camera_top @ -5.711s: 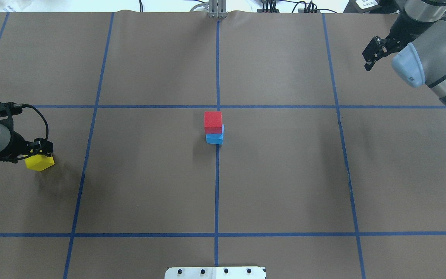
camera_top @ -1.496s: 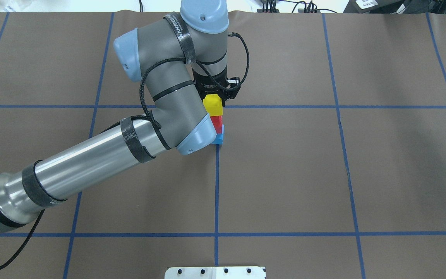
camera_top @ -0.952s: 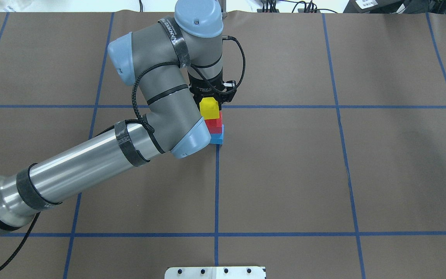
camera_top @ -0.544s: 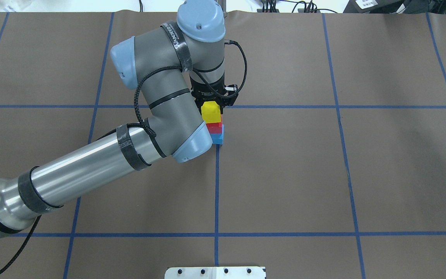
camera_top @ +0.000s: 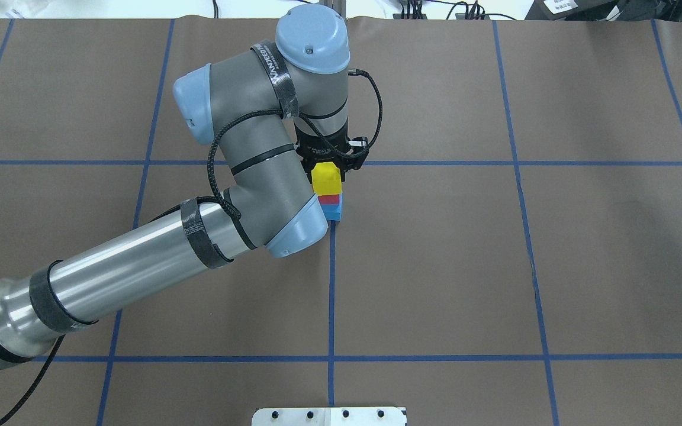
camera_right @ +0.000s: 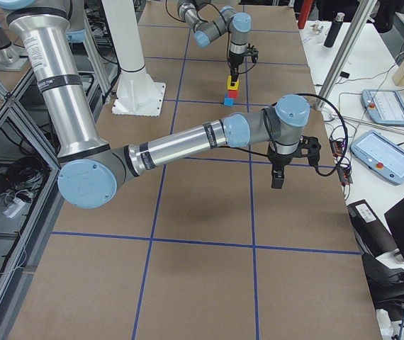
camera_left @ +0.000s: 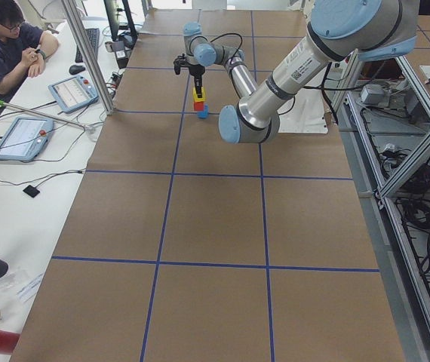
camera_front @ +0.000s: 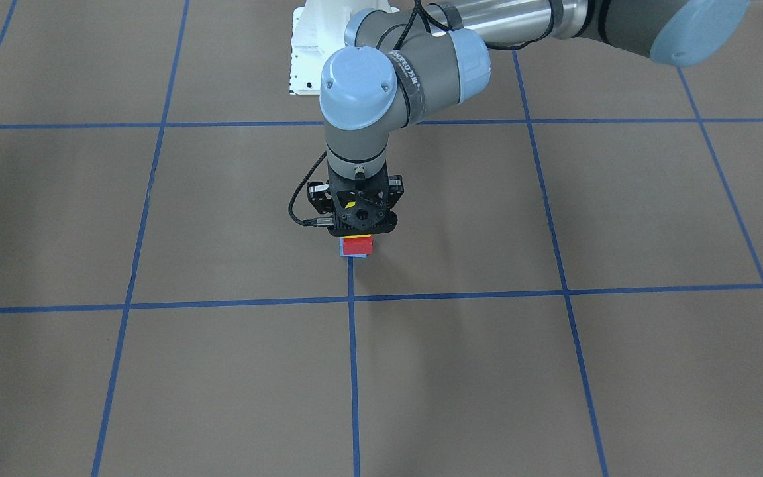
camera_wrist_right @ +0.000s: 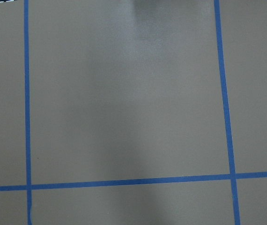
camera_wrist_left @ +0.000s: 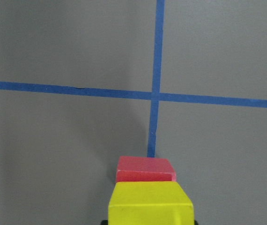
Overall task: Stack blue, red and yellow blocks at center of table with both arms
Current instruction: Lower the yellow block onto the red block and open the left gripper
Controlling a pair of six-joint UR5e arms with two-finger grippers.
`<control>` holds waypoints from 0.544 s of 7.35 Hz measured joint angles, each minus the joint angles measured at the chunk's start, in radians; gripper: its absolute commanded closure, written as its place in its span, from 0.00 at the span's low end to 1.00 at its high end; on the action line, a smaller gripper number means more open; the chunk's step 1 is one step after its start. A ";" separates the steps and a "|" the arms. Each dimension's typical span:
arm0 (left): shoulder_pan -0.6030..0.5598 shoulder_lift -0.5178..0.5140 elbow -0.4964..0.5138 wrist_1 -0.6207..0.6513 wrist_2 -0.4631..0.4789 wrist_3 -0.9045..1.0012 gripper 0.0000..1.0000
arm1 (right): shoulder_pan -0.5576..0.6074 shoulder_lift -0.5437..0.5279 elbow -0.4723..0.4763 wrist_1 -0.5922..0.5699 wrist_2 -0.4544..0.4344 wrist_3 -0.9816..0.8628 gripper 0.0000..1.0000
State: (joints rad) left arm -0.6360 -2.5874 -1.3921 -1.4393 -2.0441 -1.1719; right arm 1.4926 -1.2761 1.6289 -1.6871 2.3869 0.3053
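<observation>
The yellow block [camera_top: 325, 179] is between the fingers of my left gripper [camera_top: 327, 170], which is shut on it at the table's centre. It is right over the red block [camera_top: 330, 200], which lies on the blue block [camera_top: 335, 212], shifted slightly toward the far side. I cannot tell whether yellow touches red. The left wrist view shows the yellow block [camera_wrist_left: 150, 204] with the red block [camera_wrist_left: 145, 169] beyond it. In the front view the gripper [camera_front: 358, 228] hides most of the yellow block above the red block [camera_front: 357, 246]. My right gripper [camera_right: 276, 178] hangs over the table's right side; I cannot tell if it is open.
Blue tape lines cross the brown table cover. The white robot base plate [camera_top: 329, 416] is at the near edge. A side table with tablets [camera_left: 23, 136] and a seated operator [camera_left: 4, 41] lies beyond the far edge.
The left arm carried the yellow block from the table's left side to the centre. Over the last second it settled a little right and lower, over the red block.
</observation>
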 measured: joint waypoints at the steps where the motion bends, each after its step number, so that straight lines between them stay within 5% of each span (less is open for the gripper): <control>1: 0.001 0.007 -0.015 0.000 0.004 -0.011 0.00 | 0.000 -0.001 0.000 0.000 0.000 0.000 0.00; 4: 0.002 0.053 -0.082 0.000 0.008 -0.036 0.00 | 0.000 -0.003 0.000 0.000 0.000 0.000 0.00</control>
State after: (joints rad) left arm -0.6337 -2.5347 -1.4744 -1.4392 -2.0359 -1.2075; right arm 1.4925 -1.2790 1.6287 -1.6873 2.3869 0.3053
